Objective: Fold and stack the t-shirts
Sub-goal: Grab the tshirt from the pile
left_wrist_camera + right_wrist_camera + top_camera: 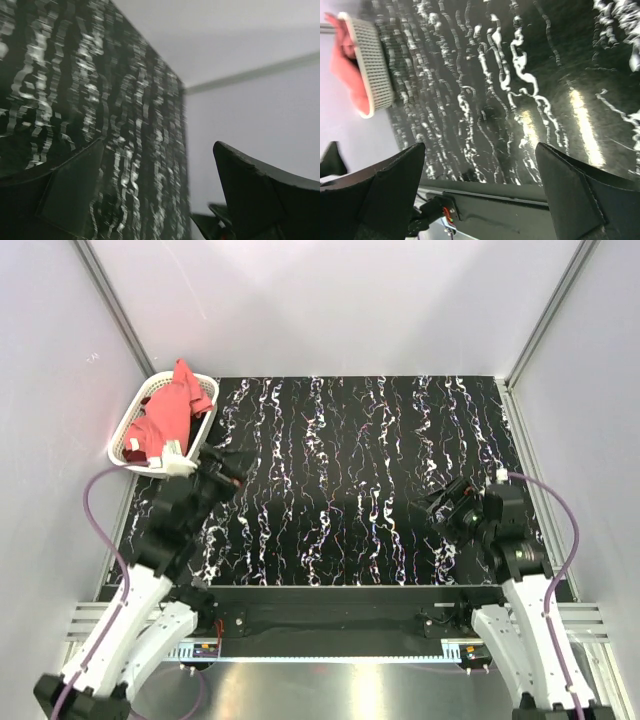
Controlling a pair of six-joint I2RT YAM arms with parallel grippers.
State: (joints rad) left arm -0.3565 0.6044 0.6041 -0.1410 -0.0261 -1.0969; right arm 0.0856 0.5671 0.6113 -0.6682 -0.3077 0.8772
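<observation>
A salmon-pink t-shirt (166, 416) lies bunched in the white lattice basket (205, 400) at the table's far left corner. One edge of the shirt hangs over the basket's rim. The right wrist view shows the same t-shirt (346, 65) and basket (371, 60) at its upper left. My left gripper (228, 468) hovers open just in front of the basket, to its right, with nothing between its fingers (75, 195). My right gripper (438, 512) stands open over the right half of the table, pointing left. It is empty too, its fingers (580, 195) wide apart.
The table top (350, 460) is black with white marbling. White walls with metal posts close it in on the left, back and right. A black rail (520, 210) runs along the near edge between the arm bases.
</observation>
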